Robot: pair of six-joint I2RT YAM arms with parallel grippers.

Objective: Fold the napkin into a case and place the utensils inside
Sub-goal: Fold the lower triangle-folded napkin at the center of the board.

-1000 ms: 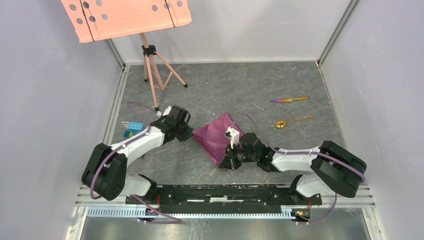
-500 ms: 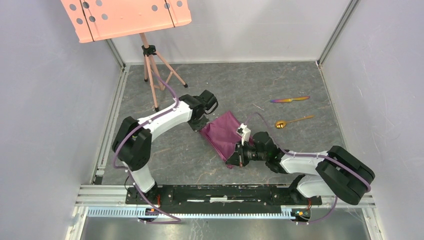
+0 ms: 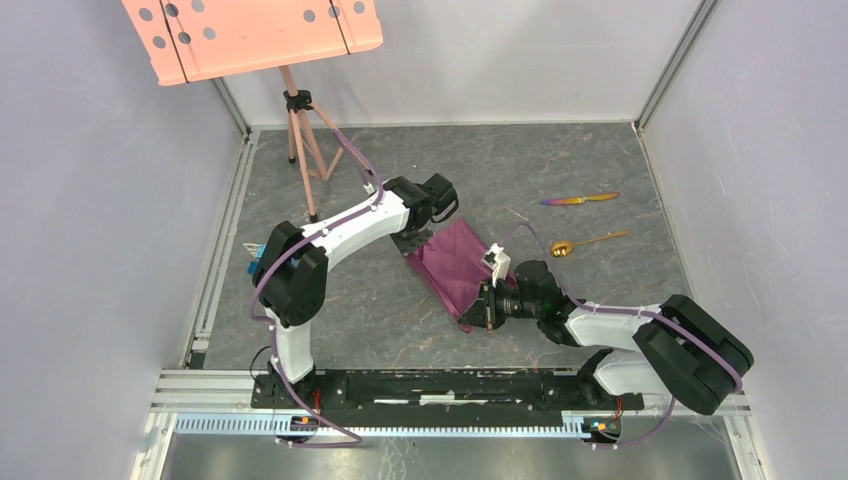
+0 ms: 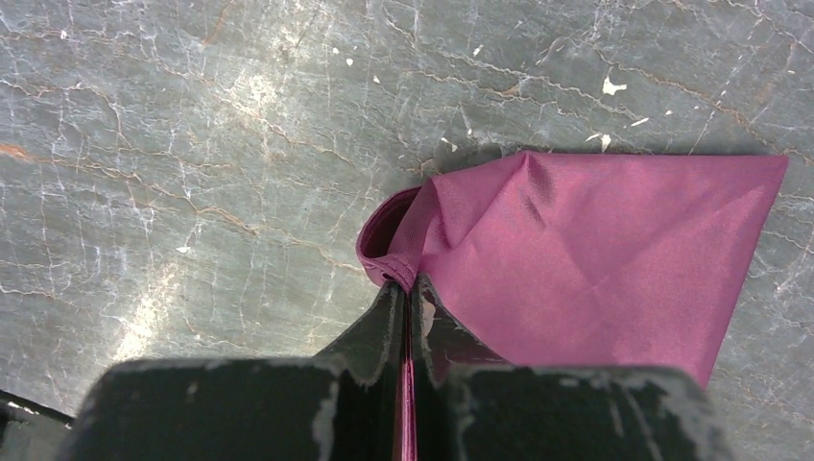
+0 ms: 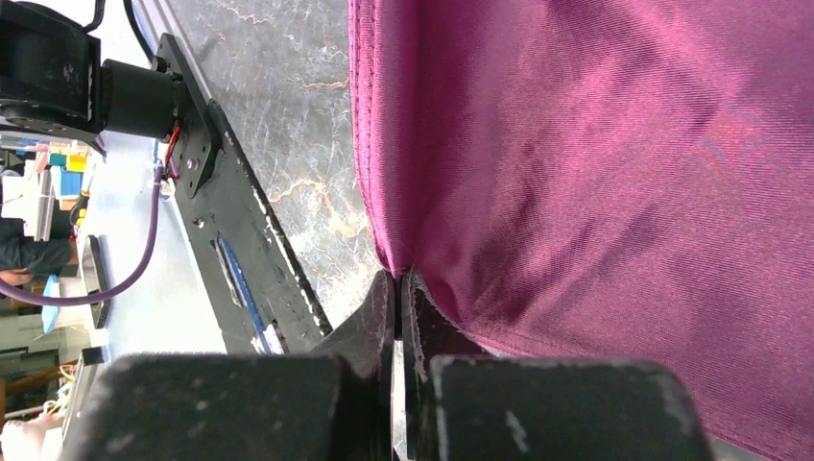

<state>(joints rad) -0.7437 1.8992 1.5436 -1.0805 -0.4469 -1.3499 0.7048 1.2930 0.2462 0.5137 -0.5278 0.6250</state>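
Napkin [image 3: 452, 268]: folded plum cloth lying slantwise at mid-worktop [image 3: 520, 160].
Left gripper [image 4: 405, 296]: pressed together on the cloth's 10 o'clock corner (the edge bunches up between its fingers).
Right gripper [image 5: 396, 286]: pinching the hem at the 5 o'clock corner.
Knife [image 3: 580, 199]: flat on the worktop, 2 o'clock from the cloth, well apart.
Spoon [image 3: 585, 242]: near the Knife, at 3 o'clock.

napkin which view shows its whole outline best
Top external: the napkin has nearly its whole outline in frame, small but clear. Left wrist shows most of it from one pinched corner; right wrist shows only a close-up stretch of cloth at a pinched edge.
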